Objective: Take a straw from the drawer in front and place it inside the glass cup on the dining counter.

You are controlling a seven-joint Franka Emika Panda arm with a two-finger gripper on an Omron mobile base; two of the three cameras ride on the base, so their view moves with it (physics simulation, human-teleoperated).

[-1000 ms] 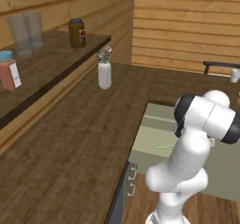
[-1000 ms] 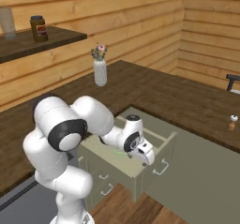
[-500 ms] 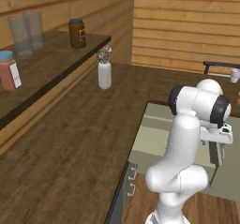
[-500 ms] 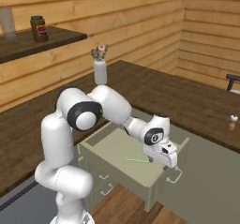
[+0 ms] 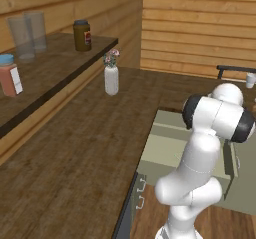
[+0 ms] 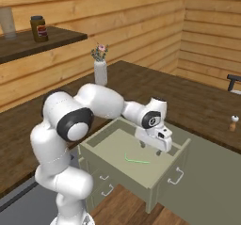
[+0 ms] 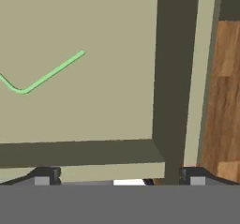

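Note:
The drawer [image 6: 113, 141] stands pulled out below the dining counter [image 6: 197, 101]. On its pale green floor [image 7: 93, 31] lies the thin light-green bent straw [image 6: 136, 159] [image 7: 47, 75]. My gripper [image 6: 151, 150] hangs open over the drawer's front right part, just right of the straw and not touching it. In the hand view the gripper [image 7: 119, 177] looks down on the drawer's corner, with the straw up and to the left of the fingertips [image 7: 44, 176]. A small whitish glass cup [image 6: 232, 124] [image 5: 250, 80] stands far right on the counter.
A white vase with flowers [image 6: 100, 71] [image 5: 111, 78] stands on the counter behind the drawer. The dark wall shelf [image 5: 55, 68] holds two tall tumblers [image 5: 27, 33], a brown jar [image 5: 82, 35] and a carton [image 5: 9, 75]. Smaller drawers with handles [image 6: 107, 191] sit below.
The arm has shifted a little over the open drawer toward its front right corner. The gripper has stayed open and the straw has moved outward with the drawer.

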